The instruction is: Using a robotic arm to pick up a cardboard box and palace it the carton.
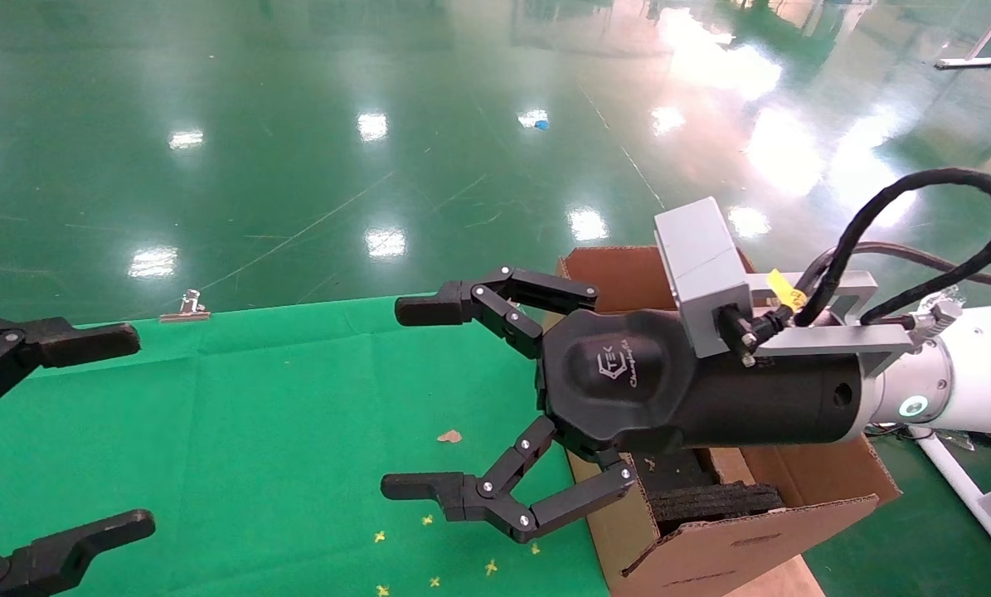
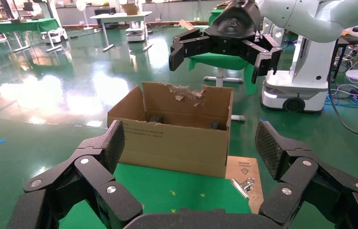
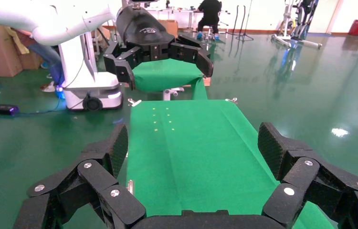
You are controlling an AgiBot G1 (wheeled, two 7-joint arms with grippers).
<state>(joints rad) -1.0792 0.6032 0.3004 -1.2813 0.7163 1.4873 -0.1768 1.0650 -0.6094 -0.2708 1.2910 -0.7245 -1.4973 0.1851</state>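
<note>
My right robotic arm reaches over the green table, its gripper [image 1: 412, 398] open and empty beside the carton [image 1: 802, 489]; the right wrist view shows only green cloth between its fingers [image 3: 194, 145]. The carton is a large brown box with a torn flap [image 2: 177, 143], standing at the table's right end with black foam [image 1: 711, 502] inside. My left gripper [image 1: 128, 431] hangs open and empty at the far left; its wrist view looks between its pads [image 2: 115, 143] toward the carton and the right gripper [image 2: 220, 62] above it. The cardboard box to pick up is not in view.
Green cloth [image 1: 255, 398] covers the table, carrying a small brown scrap [image 1: 449, 436] and yellow marks [image 1: 429, 547]. A metal binder clip [image 1: 187, 308] grips the far edge and another [image 2: 242, 185] lies by the carton. Shiny green floor surrounds the table.
</note>
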